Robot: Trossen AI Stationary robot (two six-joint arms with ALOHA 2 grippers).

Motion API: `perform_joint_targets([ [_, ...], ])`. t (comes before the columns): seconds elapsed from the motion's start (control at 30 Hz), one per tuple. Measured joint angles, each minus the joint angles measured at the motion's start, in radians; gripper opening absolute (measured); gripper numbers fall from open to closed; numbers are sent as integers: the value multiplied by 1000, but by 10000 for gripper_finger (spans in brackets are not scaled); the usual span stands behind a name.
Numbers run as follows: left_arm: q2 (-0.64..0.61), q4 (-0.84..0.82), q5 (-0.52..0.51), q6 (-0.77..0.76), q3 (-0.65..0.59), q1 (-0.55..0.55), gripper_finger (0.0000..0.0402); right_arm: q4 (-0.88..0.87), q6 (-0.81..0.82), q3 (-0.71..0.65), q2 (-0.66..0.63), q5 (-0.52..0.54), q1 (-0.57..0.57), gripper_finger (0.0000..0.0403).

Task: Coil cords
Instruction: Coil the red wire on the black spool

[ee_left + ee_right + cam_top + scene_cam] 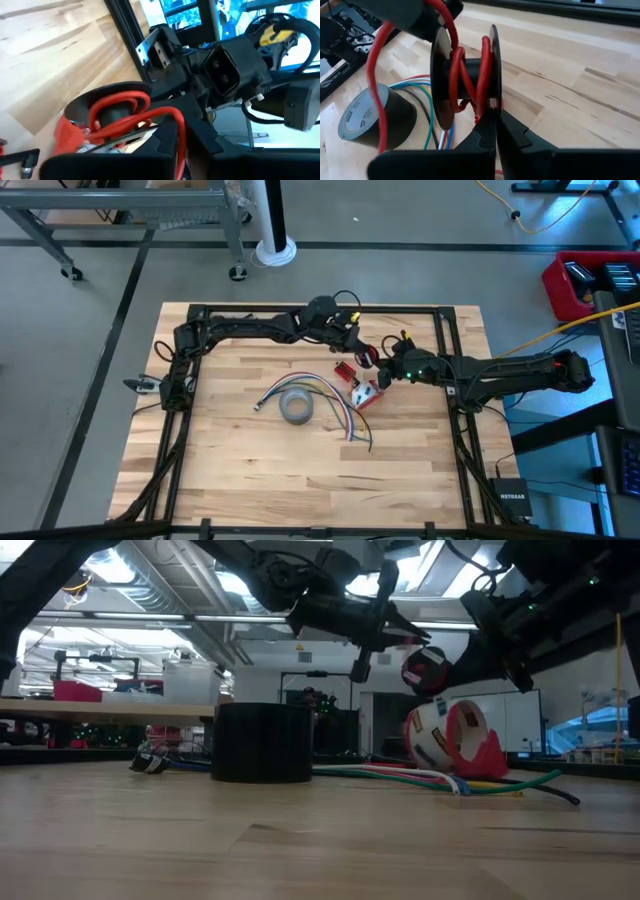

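Note:
A black spool with a thin red cord wound on its core hangs above the table's far middle, between my two grippers. My right gripper comes from the right and is shut on the spool. My left gripper reaches in from the far left, just beside the spool, and is shut on the cord's free length. From that gripper a slack red loop hangs down. My left gripper has the red cord's free length running between its two fingers, a short way off the spool. The cord bends from there onto the spool's core. My right gripper pinches the rim of one spool flange between its two fingers, coming from the table's right and slanting down. The spool is lifted clear of the table, its axle about level.
Below the grippers lie a grey tape roll, a bundle of coloured wires running past it, a red-and-white roll and a small red piece. A black frame edges the wooden table.

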Motion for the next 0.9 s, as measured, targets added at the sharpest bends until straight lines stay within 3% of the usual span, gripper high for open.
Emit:
perform_joint_targets([
  [0.3, 0, 1, -1, -6, 1, -29, 59, -2, 0, 0, 0, -3, 0, 3],
  [0.9, -1, 5, 43, -86, 1, -47, 32, -2, 0, 0, 0, 2, 0, 3],
])
